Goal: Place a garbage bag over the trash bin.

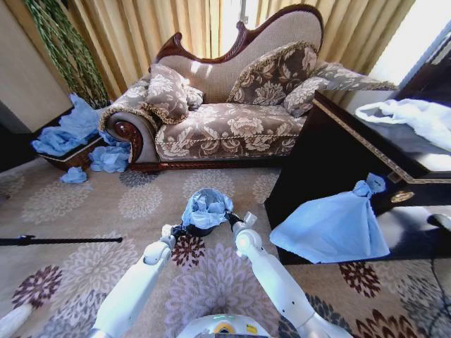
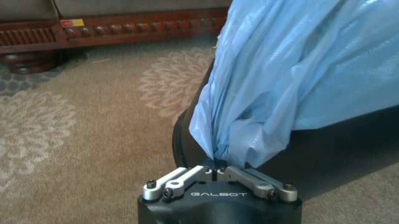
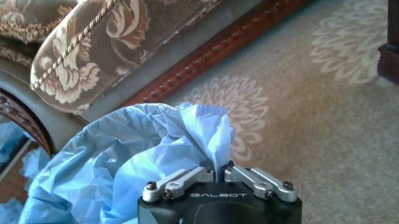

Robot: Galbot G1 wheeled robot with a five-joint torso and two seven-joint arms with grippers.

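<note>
Centrally, a carved-wood sofa in brown floral brocade, with rope-trimmed cushions, spans the back of the head view above a beige carpet woven with round flower medallions. At right stands a dark glossy cabinet; a larger light-blue bag with a knotted top leans on its front, and a white plastic bag lies crumpled on its top.

The trash bin, black, smooth and cylindrical, sits on the carpet in front of the sofa, between the two white arms. The garbage bag, thin, wrinkled, translucent light-blue film, is bunched over the bin's mouth.

The left gripper is at the bin's left side, fingers pinched together on a gathered fold of the garbage bag. The right gripper is at the bin's right side, likewise clamped on a crumpled peak of the film.
</note>
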